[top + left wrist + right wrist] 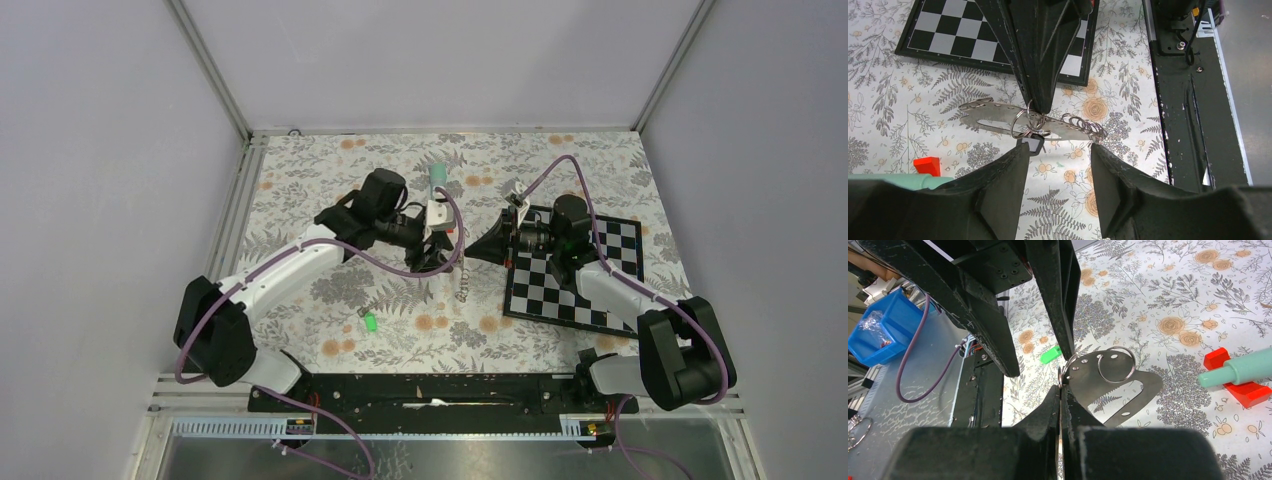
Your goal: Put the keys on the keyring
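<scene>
Keyring (993,114), a flat metal plate with wire rings, is at the middle of the worktop (1128,90), one ring pinched in the closed jaws of the right gripper (1060,390). The left gripper (1058,155) holds nothing, its jaws apart just beside a dark key (1034,144) at the rings. A green-headed key (1050,354) lies apart on the worktop.

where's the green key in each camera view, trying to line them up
top external: green key lies on the floral table, left of centre, in front of the left arm.
left wrist: not in it.
right wrist: upper middle, just left of the keyring.
shared landmark: the teal stick.
</scene>
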Robot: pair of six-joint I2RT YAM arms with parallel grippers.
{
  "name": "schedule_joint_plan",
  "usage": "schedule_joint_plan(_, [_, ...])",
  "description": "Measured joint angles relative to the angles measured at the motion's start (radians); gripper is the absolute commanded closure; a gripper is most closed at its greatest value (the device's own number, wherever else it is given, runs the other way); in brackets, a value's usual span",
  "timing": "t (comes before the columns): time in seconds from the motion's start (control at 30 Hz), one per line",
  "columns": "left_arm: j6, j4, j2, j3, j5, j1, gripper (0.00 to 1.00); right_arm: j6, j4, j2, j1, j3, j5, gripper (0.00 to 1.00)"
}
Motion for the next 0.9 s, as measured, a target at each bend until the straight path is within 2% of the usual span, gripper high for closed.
schedule_joint_plan(0.63, [-0.017,-0.003,0.073,0.055,0.047,0.0,0.47,0.006,0.014,0.0,0.0,-0.001,0.0,1.0])
schedule_joint_plan(0.73, [-0.021,-0.003,0.079,0.06,0.05,0.0,0.51,0.006,0.014,0.0,0.0,-0.001,0.0,1.0])
schedule_joint_plan(0.9, [-0.029,-0.003,0.082,0.061,0.065,0.0,0.64,0.006,0.014,0.0,0.0,-0.003,0.001,1.0])
